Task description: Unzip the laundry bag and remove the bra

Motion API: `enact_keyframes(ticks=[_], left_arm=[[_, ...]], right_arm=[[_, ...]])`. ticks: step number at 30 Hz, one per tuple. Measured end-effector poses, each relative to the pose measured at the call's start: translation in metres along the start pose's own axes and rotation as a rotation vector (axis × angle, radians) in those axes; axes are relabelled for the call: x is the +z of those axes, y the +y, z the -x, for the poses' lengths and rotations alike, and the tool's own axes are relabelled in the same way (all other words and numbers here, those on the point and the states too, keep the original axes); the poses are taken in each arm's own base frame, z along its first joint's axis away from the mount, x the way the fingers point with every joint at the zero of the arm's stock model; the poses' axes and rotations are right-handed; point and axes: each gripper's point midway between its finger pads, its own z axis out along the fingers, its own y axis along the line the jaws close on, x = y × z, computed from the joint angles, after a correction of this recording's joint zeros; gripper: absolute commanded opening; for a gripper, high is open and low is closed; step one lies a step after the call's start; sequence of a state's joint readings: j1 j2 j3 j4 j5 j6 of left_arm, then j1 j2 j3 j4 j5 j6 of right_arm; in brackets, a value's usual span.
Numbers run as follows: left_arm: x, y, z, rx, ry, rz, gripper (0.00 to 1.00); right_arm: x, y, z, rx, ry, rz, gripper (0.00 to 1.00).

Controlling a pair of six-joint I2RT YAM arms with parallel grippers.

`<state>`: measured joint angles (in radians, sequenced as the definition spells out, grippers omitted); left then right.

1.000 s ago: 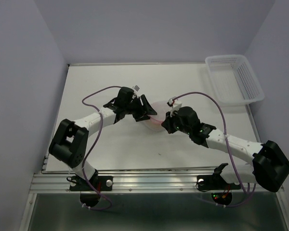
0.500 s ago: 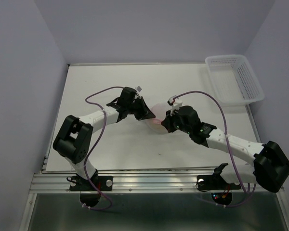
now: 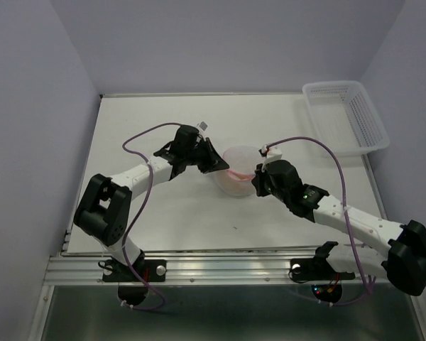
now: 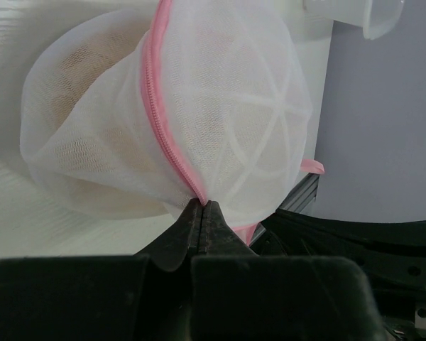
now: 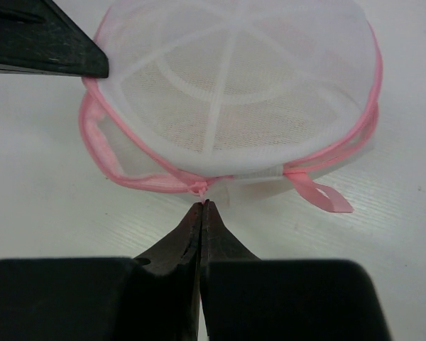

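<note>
The laundry bag (image 3: 238, 169) sits on the table (image 3: 149, 121) a little above the middle of the top view, its white mesh dome ringed by pink zipper edging. In the left wrist view the bag (image 4: 199, 106) fills the upper frame, and tan fabric, the bra (image 4: 85, 153), shows dimly through the mesh inside it. The right wrist view shows the bag (image 5: 234, 92) domed upward, with a pink ribbon loop (image 5: 319, 193) trailing from its lower right edge.

The left pincer (image 3: 216, 165) meets the bag's left side. Its fingers (image 4: 201, 204) are clenched on the mesh where the pink zipper line comes down to them. That arm rises from the lower left, bends at its elbow and reaches up and right.

The right pincer (image 3: 258, 181) meets the bag's lower right side. Its fingers (image 5: 201, 206) are pressed together, their tips at a small pink knot on the zipper edging; I cannot tell whether the knot is caught. That arm stretches low from the lower right corner, up and left.

A white lattice basket (image 3: 355, 117) stands in the upper right, well apart from the bag.
</note>
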<state>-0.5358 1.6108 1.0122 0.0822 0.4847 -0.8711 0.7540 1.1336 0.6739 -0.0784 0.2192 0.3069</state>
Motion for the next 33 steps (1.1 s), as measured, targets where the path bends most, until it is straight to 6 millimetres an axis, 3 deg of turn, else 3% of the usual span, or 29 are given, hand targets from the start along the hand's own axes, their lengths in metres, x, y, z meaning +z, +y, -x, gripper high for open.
enact_keyframes(ticks=[8,13,15,25,29,33], left_arm=[[-0.005,-0.004,0.003,0.058,-0.012,-0.012,0.00],[-0.015,-0.006,0.010,0.101,-0.050,0.001,0.00],[-0.019,-0.008,0.013,0.117,-0.067,-0.002,0.00],[-0.021,-0.009,0.014,0.155,-0.076,-0.004,0.00],[-0.020,-0.009,0.013,0.199,-0.077,-0.004,0.00],[-0.019,-0.010,0.012,0.269,-0.078,-0.009,0.00]], right_arm=[[0.000,-0.027,0.003,0.017,-0.011,-0.099,0.01],[0.000,-0.072,0.004,0.064,0.001,-0.234,0.01],[0.001,-0.079,0.002,0.069,0.010,-0.254,0.01],[0.004,-0.067,-0.006,0.049,0.051,-0.175,0.01],[0.000,-0.061,-0.002,0.054,0.043,-0.146,0.14],[-0.004,-0.060,-0.001,0.079,0.058,-0.150,0.21]])
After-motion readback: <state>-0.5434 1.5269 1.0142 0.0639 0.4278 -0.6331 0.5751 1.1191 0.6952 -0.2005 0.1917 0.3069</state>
